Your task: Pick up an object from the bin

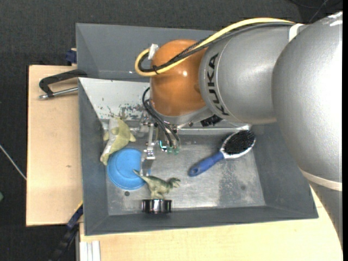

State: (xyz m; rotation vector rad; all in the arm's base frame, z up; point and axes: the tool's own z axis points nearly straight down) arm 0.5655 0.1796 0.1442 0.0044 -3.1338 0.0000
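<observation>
My gripper (159, 151) hangs below the orange wrist cover, left of the bin's middle, open with nothing between its fingers. One fingertip (147, 156) stands just above the right rim of a round blue dish (124, 168). A small green toy dinosaur (158, 183) lies just in front of the gripper, its tail against the dish. A pale yellow-green soft toy (116, 137) lies to the gripper's left, touching the dish's far edge.
A hairbrush with a blue handle and a black bristle head (224, 153) lies slanted to the right of the gripper. A short black cylinder (156, 205) rests against the bin's front wall. The arm covers the bin's back right part.
</observation>
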